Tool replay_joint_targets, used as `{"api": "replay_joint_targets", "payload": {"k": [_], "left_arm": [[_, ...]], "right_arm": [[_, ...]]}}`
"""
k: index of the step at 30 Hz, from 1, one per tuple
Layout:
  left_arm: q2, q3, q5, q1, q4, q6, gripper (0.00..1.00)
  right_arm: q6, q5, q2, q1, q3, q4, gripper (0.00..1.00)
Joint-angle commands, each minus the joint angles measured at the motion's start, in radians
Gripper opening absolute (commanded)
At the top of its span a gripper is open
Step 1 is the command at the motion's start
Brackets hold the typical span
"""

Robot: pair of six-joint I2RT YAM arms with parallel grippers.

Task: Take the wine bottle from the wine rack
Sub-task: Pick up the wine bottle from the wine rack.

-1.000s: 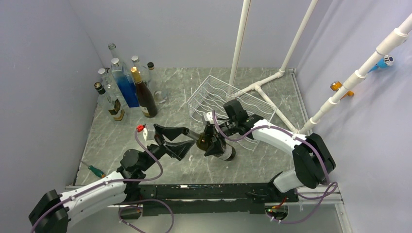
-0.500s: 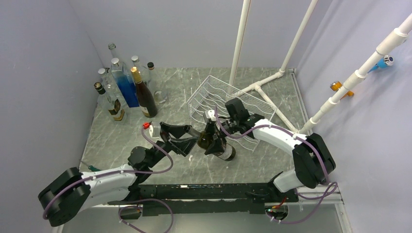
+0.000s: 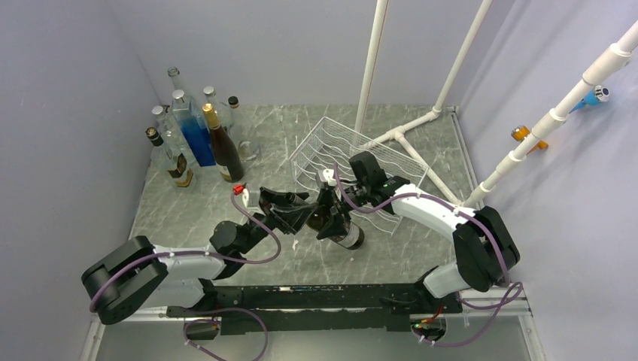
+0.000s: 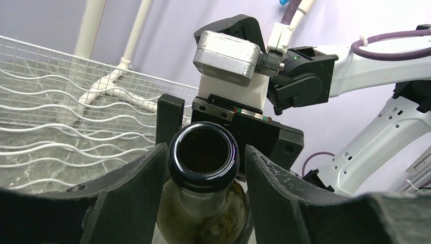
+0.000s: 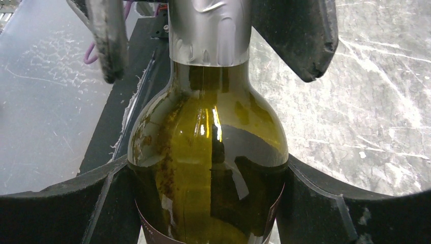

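Step as I read it: bottle (image 5: 208, 132) already off rack (image 3: 323, 147), held tilted just in front of rack's near edge, neck pointing left of rack.

Right claw (image 5: 206, 213) pinching bottle's fat body, both fingers flush on glass.

Left claw (image 4: 206, 168) straddling neck at open mouth. Fingers still closing either side, not gripping yet.

Next I'd want firm neck hold, then carry clear of rack without glass slipping.

Grey marbled tabletop (image 3: 195, 210), lilac walls, white pipes (image 3: 410, 135) behind rack, spare bottles (image 3: 192, 139) standing left of rack.
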Motion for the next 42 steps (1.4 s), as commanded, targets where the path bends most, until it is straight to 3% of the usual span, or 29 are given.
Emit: {"api": "replay_joint_targets", "payload": {"k": [1, 5, 8, 9, 14, 18, 23, 28, 42], "left_arm": [[0.039, 0.042, 0.006, -0.007, 0.134, 0.003, 0.58], [0.066, 0.063, 0.015, -0.007, 0.142, 0.001, 0.32], [0.068, 0.079, 0.026, -0.007, 0.108, 0.003, 0.04], [0.063, 0.084, 0.028, -0.007, 0.09, 0.006, 0.0], [0.001, 0.099, 0.019, -0.007, -0.024, 0.022, 0.0], [-0.073, 0.117, 0.004, -0.007, -0.116, 0.05, 0.0], [-0.194, 0.205, -0.012, -0.007, -0.417, 0.1, 0.0], [-0.274, 0.244, -0.034, -0.007, -0.534, 0.155, 0.0], [-0.401, 0.323, -0.026, -0.008, -0.764, 0.243, 0.0]], "right_arm": [[0.015, -0.091, -0.021, -0.005, 0.015, 0.072, 0.0], [0.017, -0.094, -0.021, -0.006, 0.014, 0.073, 0.0], [0.019, -0.095, -0.021, -0.007, 0.013, 0.075, 0.0], [0.02, -0.096, -0.02, -0.007, 0.014, 0.075, 0.0], [0.03, -0.095, -0.011, -0.007, 0.01, 0.079, 0.03], [0.023, -0.094, -0.007, -0.007, 0.015, 0.066, 0.27], [0.007, -0.109, -0.008, -0.007, 0.023, 0.041, 0.51], [0.011, -0.115, -0.018, -0.007, 0.02, 0.042, 0.77], [-0.003, -0.094, -0.05, -0.01, 0.017, 0.026, 0.97]]}}
